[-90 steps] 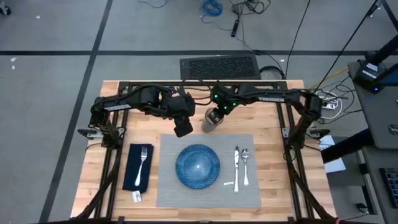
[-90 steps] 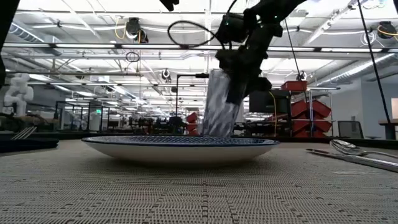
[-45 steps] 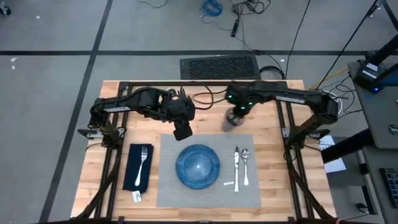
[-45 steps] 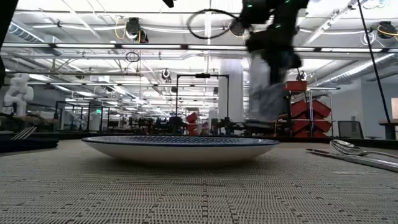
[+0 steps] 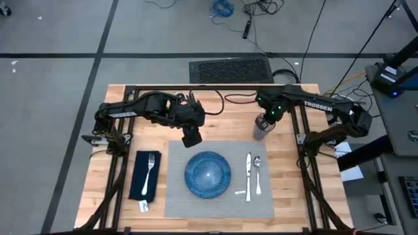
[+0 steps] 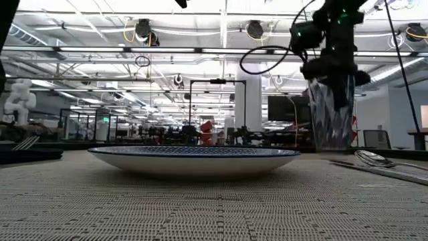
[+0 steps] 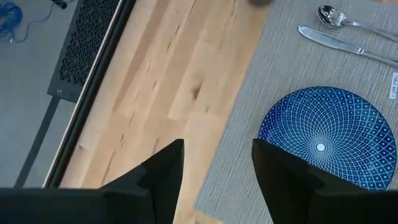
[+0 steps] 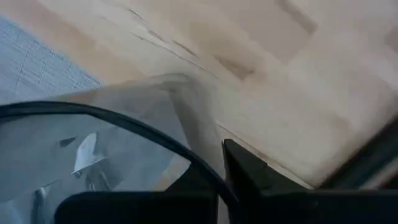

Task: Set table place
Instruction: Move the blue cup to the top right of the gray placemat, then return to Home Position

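Looking straight down, the right gripper [image 5: 264, 122] has carried the clear glass [image 5: 260, 129] rightward since a second ago and clamps it above the far right corner of the grey woven placemat [image 5: 176, 196], beyond the knife [image 5: 248, 168] and spoon [image 5: 258, 171], while the left gripper [image 5: 191, 138] stays spread open over the wooden table [image 5: 300, 189] far-left of the round blue plate [image 5: 208, 173]. At table height, the faceted glass [image 6: 331, 110] hangs upright right of the plate's shallow rim [image 6: 194, 154]. The left wrist view shows the plate's fine lattice pattern [image 7: 323, 143]; the right wrist view shows the glass's curved rim [image 8: 124, 124] between dark fingers [image 8: 249, 171].
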Robot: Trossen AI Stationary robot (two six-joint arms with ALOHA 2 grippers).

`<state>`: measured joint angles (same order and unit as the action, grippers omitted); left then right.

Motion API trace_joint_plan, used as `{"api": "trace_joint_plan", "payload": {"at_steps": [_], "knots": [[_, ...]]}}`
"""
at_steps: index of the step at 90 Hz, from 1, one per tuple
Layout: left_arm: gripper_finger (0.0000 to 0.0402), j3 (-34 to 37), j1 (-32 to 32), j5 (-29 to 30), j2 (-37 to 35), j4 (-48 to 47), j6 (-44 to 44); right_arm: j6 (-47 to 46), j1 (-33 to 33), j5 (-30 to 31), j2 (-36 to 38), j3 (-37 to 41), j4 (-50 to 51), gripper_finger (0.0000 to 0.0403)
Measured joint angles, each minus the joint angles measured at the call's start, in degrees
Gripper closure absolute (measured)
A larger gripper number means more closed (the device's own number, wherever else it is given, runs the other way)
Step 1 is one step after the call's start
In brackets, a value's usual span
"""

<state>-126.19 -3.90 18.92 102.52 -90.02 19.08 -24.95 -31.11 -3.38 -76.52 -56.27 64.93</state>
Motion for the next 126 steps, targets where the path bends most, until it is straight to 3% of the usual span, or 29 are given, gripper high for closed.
{"api": "trace_joint_plan", "payload": {"at_steps": [20, 61, 85, 107, 126], "knots": [[0.0226, 0.0, 0.0, 0.0, 0.0, 0.0, 0.0, -3.0, 0.5, 0.1, 1.0, 1.7, -3.7, 0.0396], [0.0226, 0.0, 0.0, 0.1, 0.0, 0.0, 0.0, -4.2, 0.4, 2.0, 6.1, -0.7, -3.0, 0.0325], [0.0226, 0.0, 0.0, 0.2, 0.0, 0.0, 0.1, -8.1, 1.3, 1.6, 13.2, -0.7, -2.6, 0.0312], [0.0226, 0.1, -0.5, 2.3, -1.0, 0.0, 0.1, -14.2, 8.7, 1.6, 25.0, -0.7, -8.3, 0.0312], [0.0226, 0.1, -4.1, 10.7, -7.2, 0.0, 1.8, -16.2, 18.8, 1.7, 35.0, -0.7, -27.3, 0.0312]]}}
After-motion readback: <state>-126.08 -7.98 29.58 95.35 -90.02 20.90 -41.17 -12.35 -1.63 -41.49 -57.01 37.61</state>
